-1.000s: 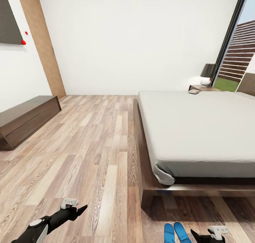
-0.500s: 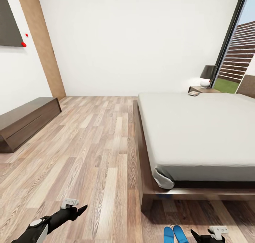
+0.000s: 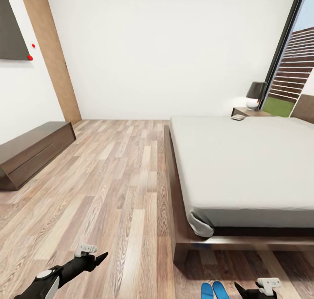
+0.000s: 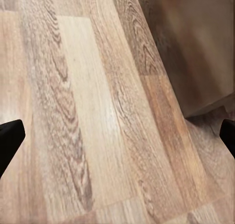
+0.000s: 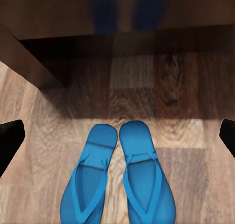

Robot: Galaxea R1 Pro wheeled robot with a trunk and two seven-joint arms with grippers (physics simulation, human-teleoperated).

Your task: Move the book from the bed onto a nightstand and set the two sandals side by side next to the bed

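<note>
The two sandals [image 5: 117,185], bright blue, lie side by side on the wood floor, heels toward the dark frame of the bed [image 5: 122,18]. In the head view the sandals [image 3: 213,290] sit at the bottom edge, just off the foot of the bed [image 3: 244,168]. My right gripper [image 3: 253,286] hangs open beside and above them, its fingertips [image 5: 10,136] wide apart. My left gripper [image 3: 97,252] is open over bare floor. The book [image 3: 238,117] lies flat on the far edge of the mattress.
A dark-shaded lamp [image 3: 255,93] stands on the nightstand by the tall window [image 3: 296,72]. A long low brown bench [image 3: 32,148] runs along the left wall. A wooden door [image 3: 52,55] is at the back left. Open floor [image 3: 117,181] lies between bench and bed.
The whole picture has slid slightly downward, so the camera has moved; the sandals now sit closer to the bottom edge. Both arms hold the same pose, still open.
</note>
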